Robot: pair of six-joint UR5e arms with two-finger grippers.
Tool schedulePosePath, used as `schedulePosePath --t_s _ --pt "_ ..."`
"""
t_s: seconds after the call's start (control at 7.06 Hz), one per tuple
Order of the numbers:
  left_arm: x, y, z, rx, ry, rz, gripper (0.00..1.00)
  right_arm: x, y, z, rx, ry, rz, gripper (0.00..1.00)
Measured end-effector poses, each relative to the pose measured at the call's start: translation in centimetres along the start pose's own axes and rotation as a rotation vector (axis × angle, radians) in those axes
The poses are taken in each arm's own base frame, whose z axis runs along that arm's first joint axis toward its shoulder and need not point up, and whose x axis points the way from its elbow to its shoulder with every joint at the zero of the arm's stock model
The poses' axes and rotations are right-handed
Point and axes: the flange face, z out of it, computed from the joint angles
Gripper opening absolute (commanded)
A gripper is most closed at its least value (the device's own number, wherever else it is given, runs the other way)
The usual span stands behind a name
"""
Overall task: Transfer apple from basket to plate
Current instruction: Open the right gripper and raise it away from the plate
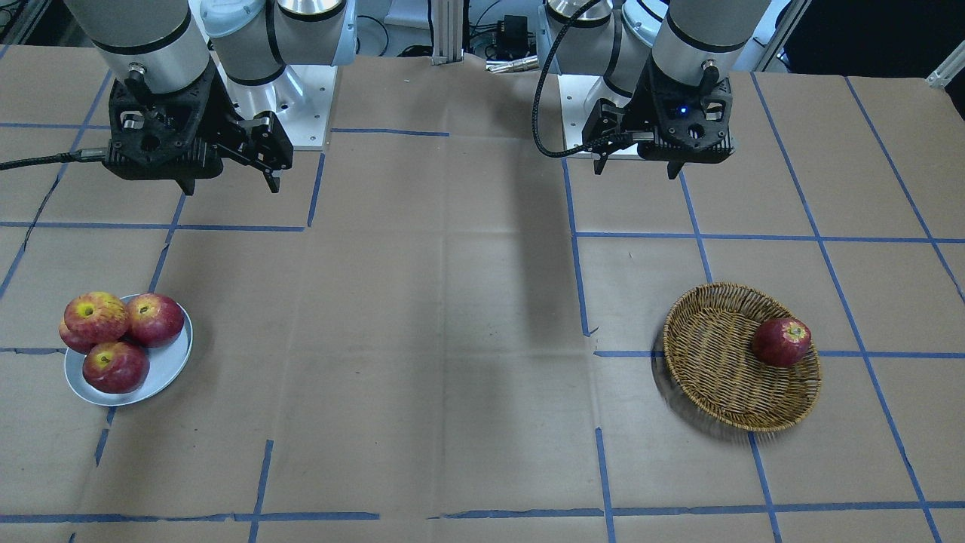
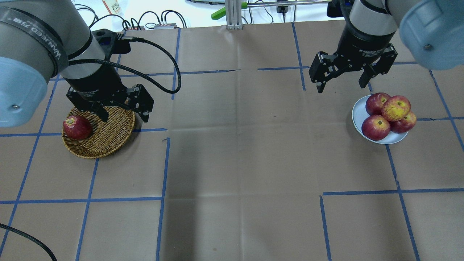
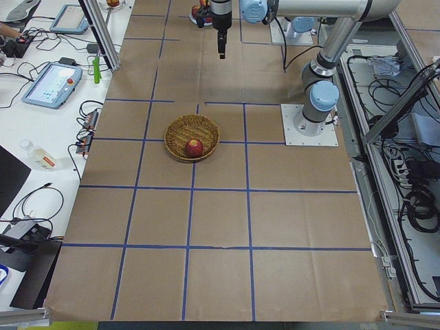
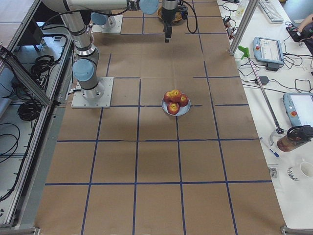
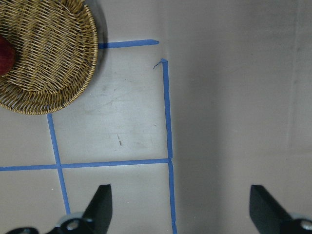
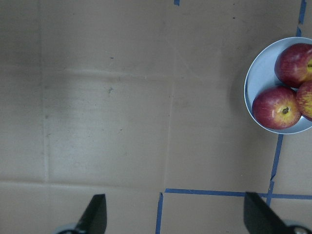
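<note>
Overhead, front views sharing basket [image 2: 108,135], plate [image 2: 358,114]

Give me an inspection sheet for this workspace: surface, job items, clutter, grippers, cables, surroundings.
Surface: table covered in creased brown paper with a blue tape grid.
Job's things: basket holds one dark red apple; plate holds four apples, the pale streaky apple resting on top of three darker apples.
Clutter: nothing seen.
Grippers: left gripper and right gripper are both open, empty and raised above the table.
Cables: black braided cable loops from the left wrist; a second cable crosses the table's near corner.
Surroundings: control tablets and loose wires on the side bench.
</note>
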Motion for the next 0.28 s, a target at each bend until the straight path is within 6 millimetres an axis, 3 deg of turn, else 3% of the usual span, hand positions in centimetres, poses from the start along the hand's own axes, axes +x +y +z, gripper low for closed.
schedulePosePath --t_s 0.28 --pt "0.00 0.03 0.02 -0.001 0.000 0.000 0.99 0.00 0.10 0.07 -0.002 0.002 -0.001 1.00"
